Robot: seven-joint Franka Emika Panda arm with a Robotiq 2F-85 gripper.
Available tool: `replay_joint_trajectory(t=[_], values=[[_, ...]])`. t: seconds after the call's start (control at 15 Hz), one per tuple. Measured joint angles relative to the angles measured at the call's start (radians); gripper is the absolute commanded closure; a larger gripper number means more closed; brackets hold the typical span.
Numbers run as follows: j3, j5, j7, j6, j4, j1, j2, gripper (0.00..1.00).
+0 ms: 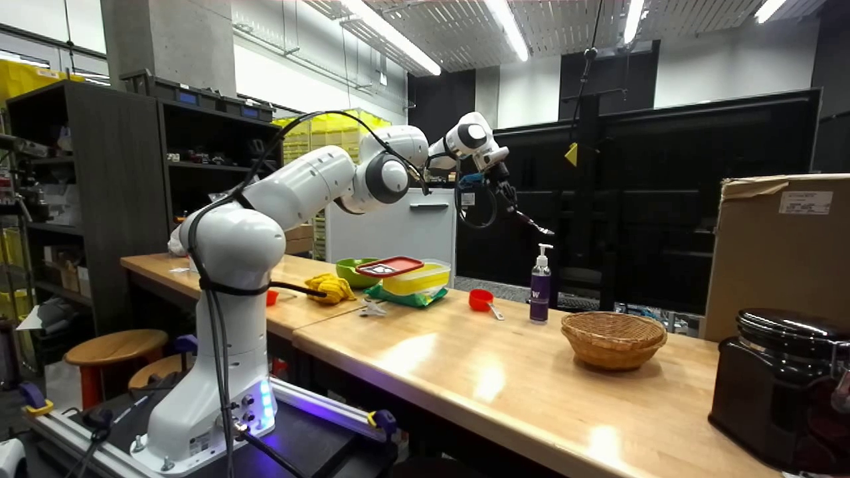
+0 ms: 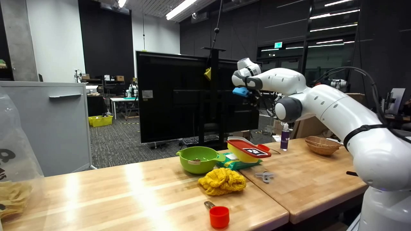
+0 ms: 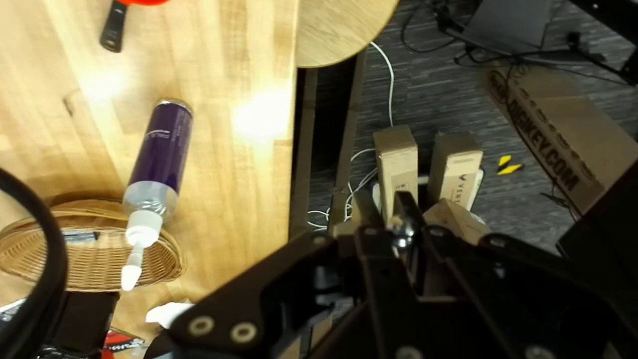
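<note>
My gripper is held high at the end of the raised arm, its fingers pointing down and outward. It is shut on a slim utensil with a bright silvery end. From the wrist, the gripper shows a shiny metal utensil between its dark fingers, with floor and boxes behind; its exact shape is blurred. A purple pump bottle stands upright on the table, left of the fingers in the wrist view. Close by is a wicker basket. A red measuring cup lies beside the bottle.
On the table are a green bowl, a yellow knitted cloth, a yellow container with a red lid, a grey clip and another red cup. A black jar and cardboard box stand beyond the basket.
</note>
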Motion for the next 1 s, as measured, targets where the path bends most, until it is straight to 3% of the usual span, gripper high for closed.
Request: replay_joint_trajectory(t=[0.53,0.8,1.0], values=[[-0.053,-0.035,0.314,0.222,0.000,-0.037,0.003,0.97],[-0.104,-0.097,0.521,0.221,0.000,-0.022,0.019,0.97],[-0.109,-0.103,0.616,0.128,0.001,-0.007,0.021,0.97]])
